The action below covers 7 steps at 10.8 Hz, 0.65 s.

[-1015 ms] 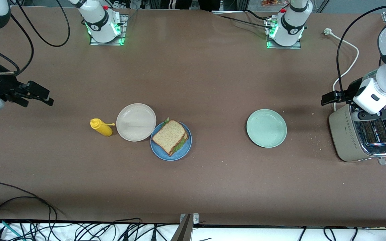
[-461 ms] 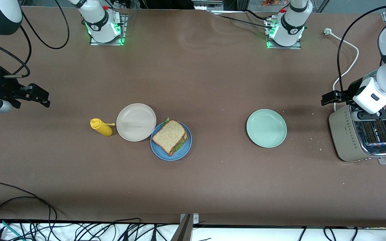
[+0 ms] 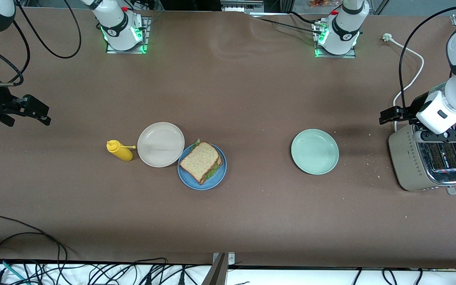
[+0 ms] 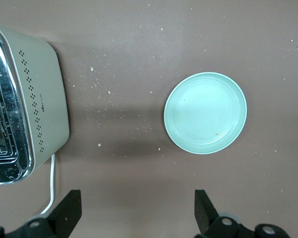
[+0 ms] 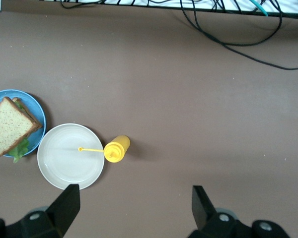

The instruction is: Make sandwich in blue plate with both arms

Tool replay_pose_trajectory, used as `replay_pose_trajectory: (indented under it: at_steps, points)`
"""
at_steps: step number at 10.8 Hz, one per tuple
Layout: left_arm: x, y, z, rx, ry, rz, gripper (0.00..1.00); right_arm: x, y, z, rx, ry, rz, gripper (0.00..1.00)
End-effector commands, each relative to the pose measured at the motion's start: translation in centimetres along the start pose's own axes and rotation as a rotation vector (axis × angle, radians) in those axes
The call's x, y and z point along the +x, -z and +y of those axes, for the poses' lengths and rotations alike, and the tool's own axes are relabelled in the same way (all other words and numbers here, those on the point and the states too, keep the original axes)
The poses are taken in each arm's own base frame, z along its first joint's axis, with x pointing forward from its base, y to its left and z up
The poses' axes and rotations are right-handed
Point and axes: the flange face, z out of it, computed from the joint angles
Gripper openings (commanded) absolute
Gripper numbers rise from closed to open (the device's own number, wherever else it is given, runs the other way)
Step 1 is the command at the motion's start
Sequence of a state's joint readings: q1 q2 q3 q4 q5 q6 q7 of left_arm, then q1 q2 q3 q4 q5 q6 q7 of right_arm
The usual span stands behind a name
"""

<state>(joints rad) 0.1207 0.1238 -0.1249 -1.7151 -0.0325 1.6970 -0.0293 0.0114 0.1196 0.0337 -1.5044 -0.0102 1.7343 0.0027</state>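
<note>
The sandwich [image 3: 201, 161], two brown bread slices with green lettuce between them, lies on the blue plate [image 3: 219, 178] near the table's middle. Both also show in the right wrist view, the sandwich [image 5: 10, 126] on the blue plate [image 5: 34, 106]. My right gripper [image 3: 38, 111] is open and empty, up over bare table at the right arm's end; its wrist view [image 5: 135, 208] shows nothing between the jaws. My left gripper [image 3: 388, 115] is open and empty over the table beside the toaster, seen in its wrist view [image 4: 137, 210].
A beige plate [image 3: 160, 144] touches the blue plate, with a yellow squeeze bottle [image 3: 120, 151] beside it. A mint-green plate [image 3: 314, 151] lies toward the left arm's end. A toaster [image 3: 410, 166] with a white cord [image 3: 410, 51] stands at that end. Cables hang along the front edge.
My right gripper has drifted farther toward the right arm's end of the table, away from the plates. The left arm and the sandwich have not moved.
</note>
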Motion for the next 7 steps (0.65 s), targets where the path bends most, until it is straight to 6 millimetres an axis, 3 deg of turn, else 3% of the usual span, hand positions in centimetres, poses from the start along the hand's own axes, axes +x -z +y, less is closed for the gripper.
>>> replay_pose_trajectory:
  at_steps: [1, 3, 7]
  points:
    - [-0.26, 0.62, 0.08, -0.009, -0.026, 0.014, 1.0, -0.57, 0.36, 0.21, -0.018, 0.002, -0.052, 1.0]
    - [-0.22, 0.53, 0.08, -0.009, -0.026, 0.013, 1.0, -0.45, 0.39, 1.19, -0.015, -0.013, -0.045, 1.0]
    - [-0.23, 0.45, 0.16, -0.009, -0.027, 0.011, 1.0, -0.4, 0.43, 1.11, -0.015, -0.012, -0.04, 1.0]
